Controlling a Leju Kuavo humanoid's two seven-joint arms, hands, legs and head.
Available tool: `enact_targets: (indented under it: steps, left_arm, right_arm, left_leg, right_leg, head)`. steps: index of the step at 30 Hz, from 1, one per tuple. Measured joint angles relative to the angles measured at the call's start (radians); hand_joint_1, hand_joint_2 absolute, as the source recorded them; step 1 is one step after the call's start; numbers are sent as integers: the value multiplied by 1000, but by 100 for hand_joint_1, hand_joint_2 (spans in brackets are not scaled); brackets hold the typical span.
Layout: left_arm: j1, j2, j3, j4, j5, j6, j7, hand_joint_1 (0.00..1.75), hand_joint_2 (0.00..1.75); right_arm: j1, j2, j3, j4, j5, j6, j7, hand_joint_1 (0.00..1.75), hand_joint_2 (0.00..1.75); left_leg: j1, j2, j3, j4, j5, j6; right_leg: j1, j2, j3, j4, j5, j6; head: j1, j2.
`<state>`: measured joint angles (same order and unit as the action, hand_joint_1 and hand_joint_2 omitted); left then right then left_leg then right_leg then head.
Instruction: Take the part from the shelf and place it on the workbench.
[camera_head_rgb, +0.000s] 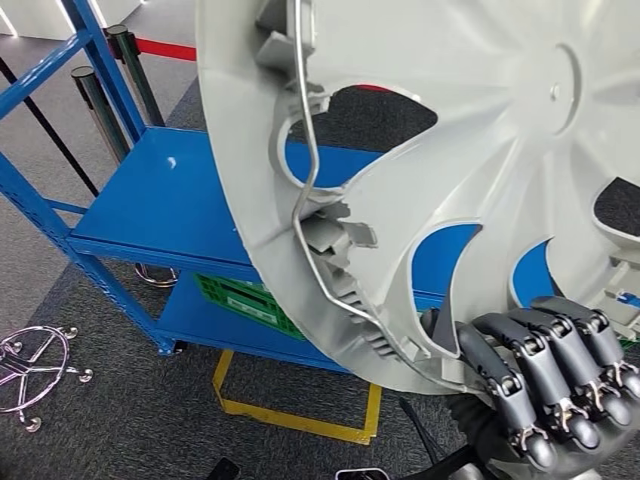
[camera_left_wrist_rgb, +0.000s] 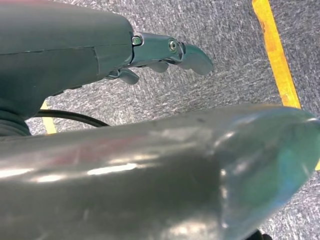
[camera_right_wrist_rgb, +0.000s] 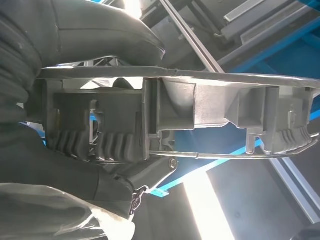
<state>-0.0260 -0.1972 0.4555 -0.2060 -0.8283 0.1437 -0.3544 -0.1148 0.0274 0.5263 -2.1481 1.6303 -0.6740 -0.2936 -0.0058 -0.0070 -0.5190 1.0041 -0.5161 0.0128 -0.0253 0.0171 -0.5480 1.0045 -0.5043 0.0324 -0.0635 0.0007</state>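
Head view: a large grey wheel cover (camera_head_rgb: 468, 170), the part, fills the upper right of the frame, tilted, its ribbed back and a bent wire ring (camera_head_rgb: 306, 180) facing the camera.
Part location: lifted in front of the blue shelf (camera_head_rgb: 151, 190), whose blue shows through the part's cut-outs; off the shelf boards.
Right hand (camera_head_rgb: 555, 375): at 5 o'clock, dark fingers curled over the part's lower rim, gripping it.
Right wrist view: the part (camera_right_wrist_rgb: 211, 100) seen edge-on, its rim clamped between the thick thumb (camera_right_wrist_rgb: 105, 25) on one face and the fingers (camera_right_wrist_rgb: 113, 185) on the other.
Left hand (camera_left_wrist_rgb: 158, 55): hanging over grey carpet (camera_left_wrist_rgb: 226, 40), fingers stretched out and holding nothing.
Floor: yellow tape outline (camera_head_rgb: 302, 410) at 6 o'clock under the shelf; a chrome star-shaped base (camera_head_rgb: 34, 365) at 8 o'clock.
Lower shelf: a green crate (camera_head_rgb: 241, 295) near the centre, partly hidden by the part.
Background: black stanchion posts (camera_head_rgb: 113, 80) with a red belt (camera_head_rgb: 166, 48) at 11 o'clock.
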Motion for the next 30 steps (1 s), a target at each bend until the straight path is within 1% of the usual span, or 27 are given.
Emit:
enact_targets:
  steps: [4,10,13,18,25,30]
  left_arm:
    - [0,0,0,0,-6,1,1,0,0]
    - [-1,0,0,0,-11,2,1,0,0]
    - [-1,1,0,0,-11,6,0,0,0]
    - [-1,1,0,0,-21,12,-2,0,0]
    - [-2,1,0,0,-31,10,-2,0,0]
    - [-2,1,-1,2,-31,13,-2,0,0]
  right_arm:
    - [-19,-16,7,2,0,0,-1,175,175]
    - [-36,-26,6,16,-11,1,-53,175,175]
    - [-36,-31,7,25,-19,1,-62,175,175]
    - [-36,-66,9,38,-49,1,-53,175,175]
    - [-38,-70,26,73,-62,6,-51,175,175]
    - [-43,-83,47,98,-76,6,-28,175,175]
  left_leg:
    - [0,0,0,0,0,0]
    - [0,0,0,0,0,0]
    - [0,0,0,0,0,0]
    - [0,0,0,0,0,0]
    - [0,0,0,0,0,0]
    - [0,0,-1,0,0,0]
  right_leg:
    - [0,0,0,0,0,0]
    - [0,0,0,0,0,0]
    - [0,0,0,0,0,0]
    - [0,0,0,0,0,0]
    - [0,0,-1,0,0,0]
    - [0,0,-1,0,0,0]
  head:
    - [0,0]
    - [0,0]
    - [0,0]
    - [0,0]
    - [0,0]
    - [0,0]
